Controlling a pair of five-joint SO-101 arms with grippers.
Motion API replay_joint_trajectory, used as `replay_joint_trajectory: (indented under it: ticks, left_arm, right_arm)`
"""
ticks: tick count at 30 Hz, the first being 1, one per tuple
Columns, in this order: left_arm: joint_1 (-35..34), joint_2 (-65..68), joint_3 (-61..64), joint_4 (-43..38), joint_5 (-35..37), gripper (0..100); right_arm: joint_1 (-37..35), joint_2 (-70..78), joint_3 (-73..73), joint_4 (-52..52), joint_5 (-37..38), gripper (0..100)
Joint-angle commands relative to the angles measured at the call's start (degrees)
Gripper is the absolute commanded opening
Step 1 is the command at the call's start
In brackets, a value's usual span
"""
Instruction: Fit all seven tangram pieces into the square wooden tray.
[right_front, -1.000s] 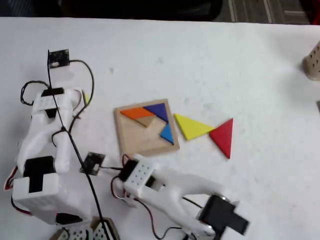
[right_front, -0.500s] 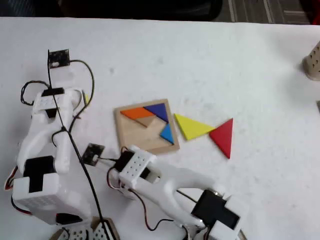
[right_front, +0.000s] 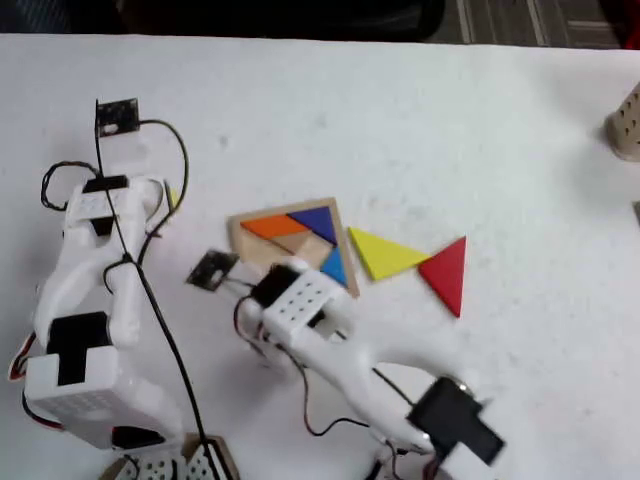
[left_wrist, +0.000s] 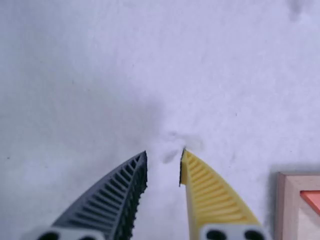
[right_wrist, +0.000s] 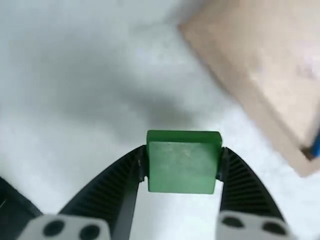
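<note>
**A:** Where is the green square (right_wrist: 183, 161)?

**B:** It is clenched between the right jaws, gripped on two opposite edges with its broad face up. It sits just outside the rim of the tray (right_front: 255, 250), over the white surface (right_front: 450, 130), not yet above the recess.

**A:** What is already in the tray?

**B:** The orange piece (right_front: 272, 226) and dark blue triangle (right_front: 316, 221) lie along the far edge. The light blue triangle (right_front: 334, 267) is on the side nearest the yellow triangle (right_front: 384, 254). The yellow triangle and the red triangle (right_front: 447, 272) lie out on the surface just beside the tray, tip to tip or nearly so. The wood nearer the arms looks bare.

**A:** So how should the placing go?

**B:** I'd carry the square across the rim with clearance, because a dragged corner could catch the edge or shove the tray. I'd then turn the wrist until the square's sides run parallel to its neighbours, and lower it flat. I'd release only once it is seated. The right arm (right_front: 340, 360) hides much of the tray in the high view, so the wrist view is the better guide.

**A:** And the left jaws?

**B:** They are slightly parted and hold nothing. Their tips are close to bare surface near a tray corner, out of the way.
</note>
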Motion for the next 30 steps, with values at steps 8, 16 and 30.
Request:
replay_joint_trajectory:
  ticks: [8, 16, 30]
  left_arm:
    - [0.5, -0.3, -2.9, 0.5, 0.4, 15]
    - [0.6, -0.3, -2.9, 0.3, 0.4, 15]
    - [0.8, -0.3, -2.9, 0.2, 0.4, 15]
  right_arm:
    - [11.5, -6.2, -11.3, 0.0, 11.0, 16.7]
    - [16.3, 9.0, -21.5, -4.7, 18.2, 19.3]
    - [18.5, 28.8, -38.4, 0.7, 22.2, 34.1]
